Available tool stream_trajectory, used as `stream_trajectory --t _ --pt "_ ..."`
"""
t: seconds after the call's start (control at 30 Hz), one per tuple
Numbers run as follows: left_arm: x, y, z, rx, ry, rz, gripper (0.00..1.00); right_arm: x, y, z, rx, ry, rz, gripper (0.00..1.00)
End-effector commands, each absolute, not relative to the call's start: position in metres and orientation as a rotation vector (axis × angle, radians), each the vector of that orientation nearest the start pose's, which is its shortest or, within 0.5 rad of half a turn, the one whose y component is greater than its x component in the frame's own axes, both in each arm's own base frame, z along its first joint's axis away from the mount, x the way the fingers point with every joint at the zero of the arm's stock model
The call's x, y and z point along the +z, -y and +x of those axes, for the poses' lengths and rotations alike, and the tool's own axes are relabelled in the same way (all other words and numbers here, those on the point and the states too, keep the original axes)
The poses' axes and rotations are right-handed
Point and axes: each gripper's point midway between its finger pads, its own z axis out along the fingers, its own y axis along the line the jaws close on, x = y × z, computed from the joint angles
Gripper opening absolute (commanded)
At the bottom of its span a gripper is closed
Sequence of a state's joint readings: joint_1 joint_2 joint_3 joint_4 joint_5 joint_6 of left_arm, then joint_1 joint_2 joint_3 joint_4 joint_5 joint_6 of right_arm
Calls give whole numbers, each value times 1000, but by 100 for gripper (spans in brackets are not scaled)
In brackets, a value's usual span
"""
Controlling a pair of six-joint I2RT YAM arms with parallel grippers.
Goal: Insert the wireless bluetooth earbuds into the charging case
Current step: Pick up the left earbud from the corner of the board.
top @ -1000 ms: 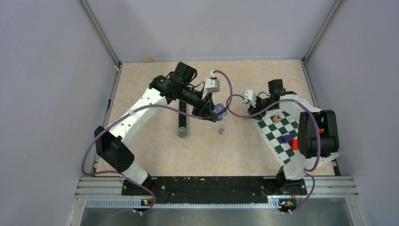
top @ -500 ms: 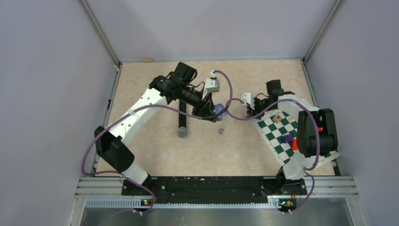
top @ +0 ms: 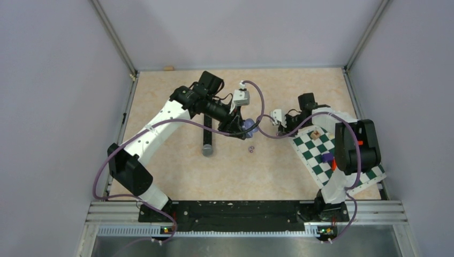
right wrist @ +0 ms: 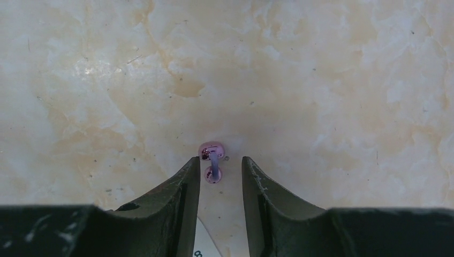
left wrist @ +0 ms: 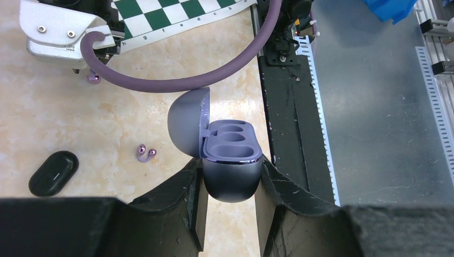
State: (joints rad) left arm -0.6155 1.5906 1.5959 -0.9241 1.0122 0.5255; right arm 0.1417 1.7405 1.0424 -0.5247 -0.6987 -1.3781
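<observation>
The charging case is a smooth, rounded shell of grey-purple plastic. Its domed lid is swung open, and three rounded wells lie bare inside. The left gripper clamps the case's lower half between its matte black fingers, holding it above the mottled beige table.

The right gripper points down at the table with its jaws a narrow gap apart. One glossy purple earbud — two small beads joined by a thin stem — lies on the table between the tips, close to the left-hand finger; whether they touch cannot be told.

A second earbud of the same curled shape rests loose on the table, so two purple earbuds can be counted. Also in view are one case, one dark cylindrical microphone, one green-and-white chequered mat and one black oval piece.
</observation>
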Motion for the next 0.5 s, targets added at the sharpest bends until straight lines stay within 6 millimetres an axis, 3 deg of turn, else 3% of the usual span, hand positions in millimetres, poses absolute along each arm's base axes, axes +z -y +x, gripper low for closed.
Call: stream_trajectory --t 0.0,0.3,0.4,0.47 --pt "283 319 207 -1278 -1580 1572 0 49 -144 356 460 -1579 -1815 32" --pt "282 319 208 -1276 -1584 1572 0 47 -144 351 481 -1576 -1828 23" --pt "282 319 208 -1274 -1583 1573 0 48 -145 349 495 -1575 -1832 10" --pt "282 319 208 -1273 -1584 1572 0 51 -146 348 509 -1571 -1830 7"
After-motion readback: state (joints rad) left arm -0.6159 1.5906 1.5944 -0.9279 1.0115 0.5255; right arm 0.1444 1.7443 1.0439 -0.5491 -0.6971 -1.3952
